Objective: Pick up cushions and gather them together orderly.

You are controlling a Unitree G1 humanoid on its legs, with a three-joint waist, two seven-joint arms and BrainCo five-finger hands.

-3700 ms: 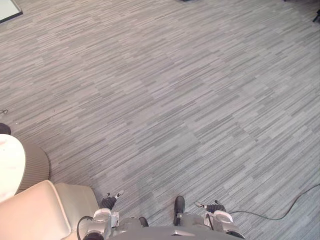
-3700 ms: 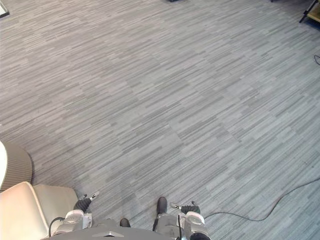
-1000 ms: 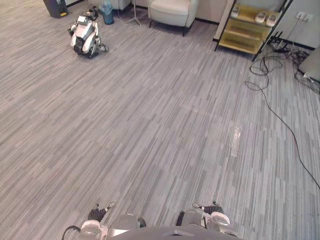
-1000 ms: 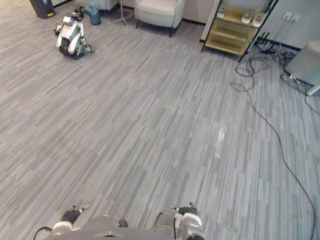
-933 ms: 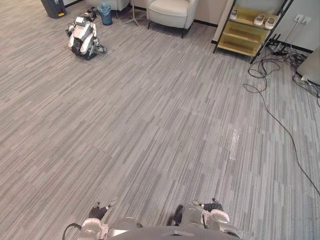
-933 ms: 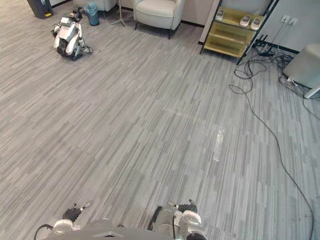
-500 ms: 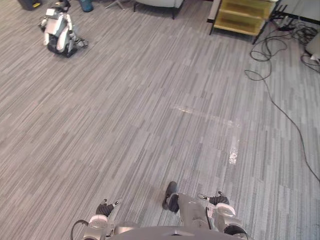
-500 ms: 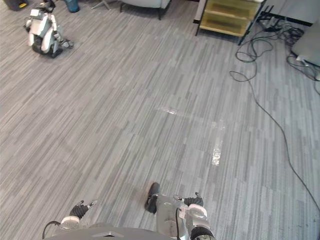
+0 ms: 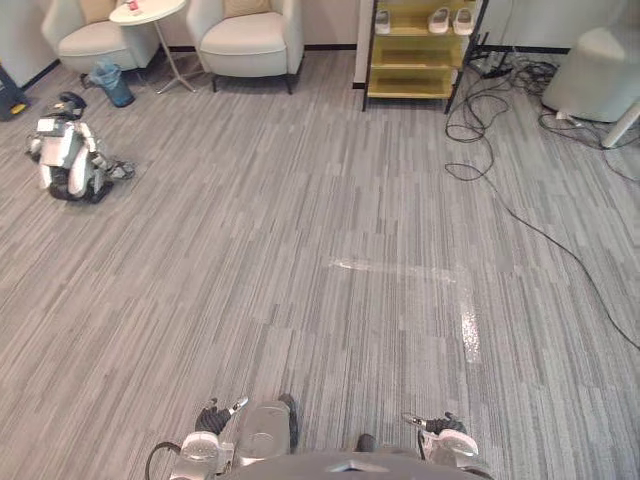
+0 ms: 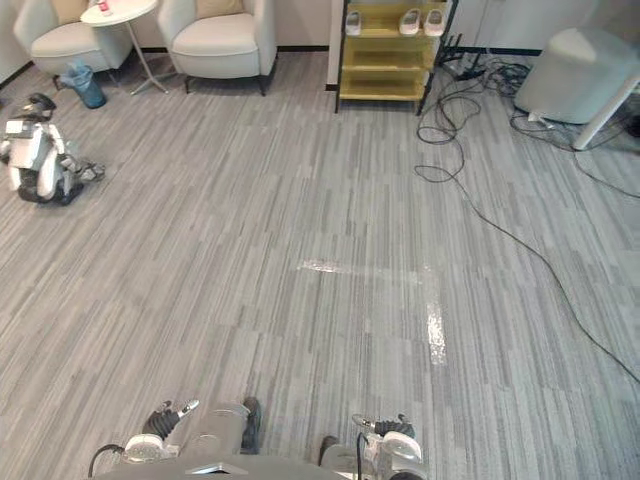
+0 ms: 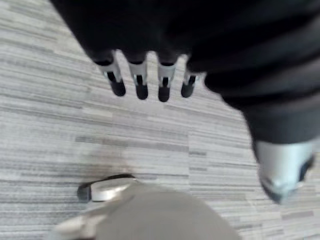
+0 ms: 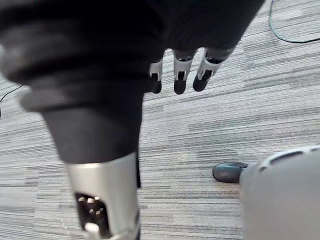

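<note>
Tan cushion (image 10: 218, 7), first item: it stands against the back of a cream armchair (image 10: 215, 45) at the far end of the room. A second tan cushion (image 10: 68, 10) sits the same way in the second armchair (image 10: 50, 38) to its left. A round side table (image 10: 118, 12) stands between the two chairs. Both cushions are well apart from the robot, and neither is in a hand.

Left hand (image 11: 139, 80): the fingers hang straight over the grey carpet (image 9: 300, 200) and hold nothing. Right hand (image 12: 179, 75): same condition, loose and empty. Both hang low at the robot's sides.

Assessment: the step in hand appears to be the approach. No cushion has been gathered, so the task is at its start.

Recommendations:
- Walk the open carpet toward the nearer armchair.
- Keep to the lane between two hazards. A small white robot (image 9: 68, 160) and a blue bin (image 9: 113, 84) lie on the floor to the left. Black cables (image 9: 500, 190) trail to the right, near the yellow shelf unit (image 9: 415, 50).
- Stop square to the seat, near enough to reach the backrest without leaning.
- Keep the fingers spread until they bracket the cushion. It will likely give under pressure, so a hold on two opposite edges is advised.
- Mind the side table just beside the chair when swinging an arm.
</note>
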